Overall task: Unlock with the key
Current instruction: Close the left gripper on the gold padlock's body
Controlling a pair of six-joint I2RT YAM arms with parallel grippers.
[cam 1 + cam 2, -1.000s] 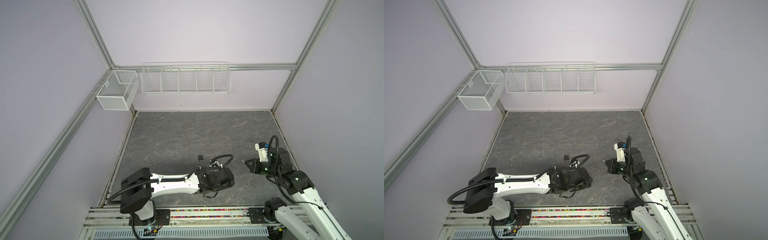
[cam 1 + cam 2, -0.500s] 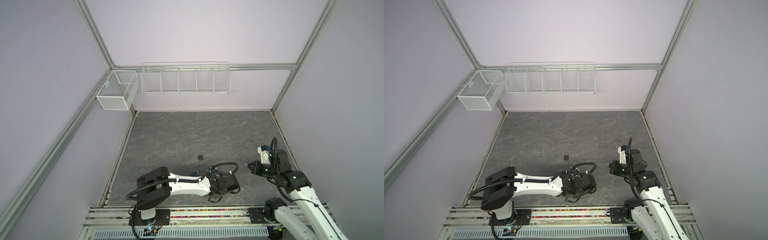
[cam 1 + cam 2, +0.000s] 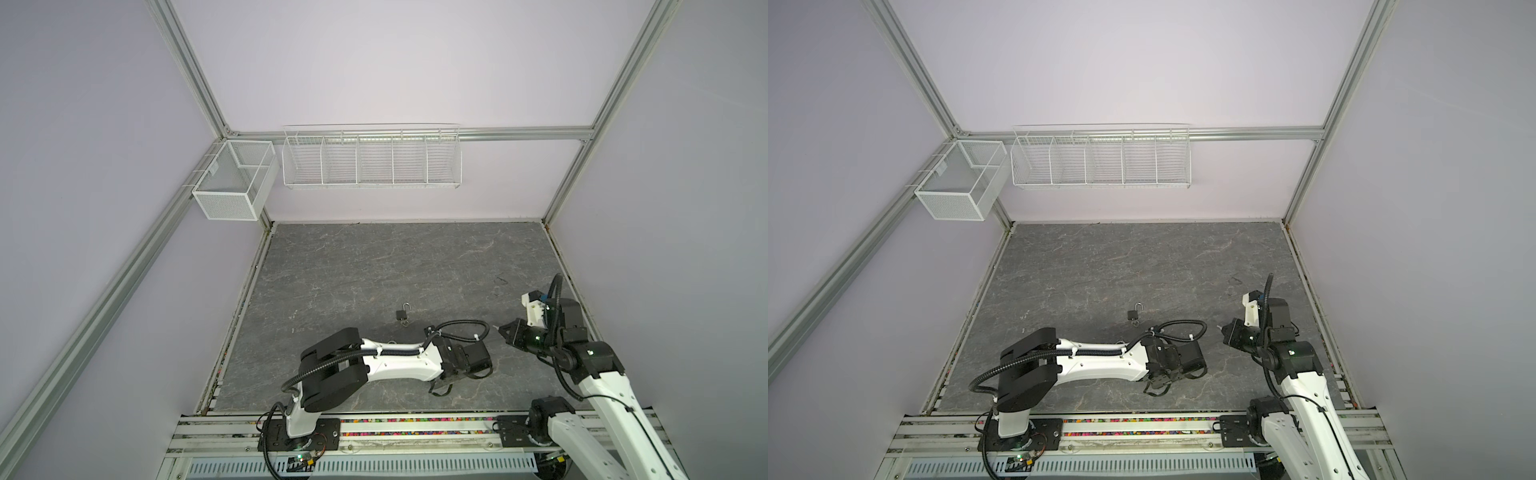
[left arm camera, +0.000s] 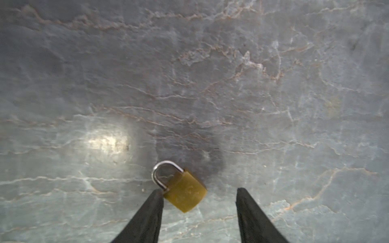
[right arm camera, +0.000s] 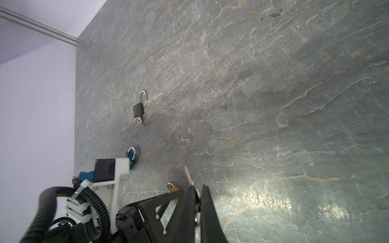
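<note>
A brass padlock (image 4: 183, 190) with its shackle shut lies on the grey stone table (image 3: 374, 266). My left gripper (image 4: 199, 190) hangs open over it, fingers either side, and one fingertip (image 4: 157, 194) is right at the shackle's foot. From the right wrist the brass padlock (image 5: 174, 187) peeks out behind the left fingers. My right gripper (image 5: 197, 187) is shut on a small silver key (image 5: 188, 175), whose blade sticks out past the tips. In both top views the right gripper (image 3: 500, 328) (image 3: 1222, 328) points left toward the left arm, which hides the brass padlock.
A black padlock (image 3: 402, 313) (image 3: 1134, 312) (image 5: 138, 109) lies with its shackle sprung open and a key in it. A blue padlock (image 5: 131, 156) is half hidden behind the left wrist camera. A wire basket (image 3: 372, 158) hangs on the back rail and a mesh box (image 3: 232, 183) on the left rail.
The left gripper has come straight down and its fingers have narrowed a little. The right gripper has drifted slightly right, still shut on the key.
</note>
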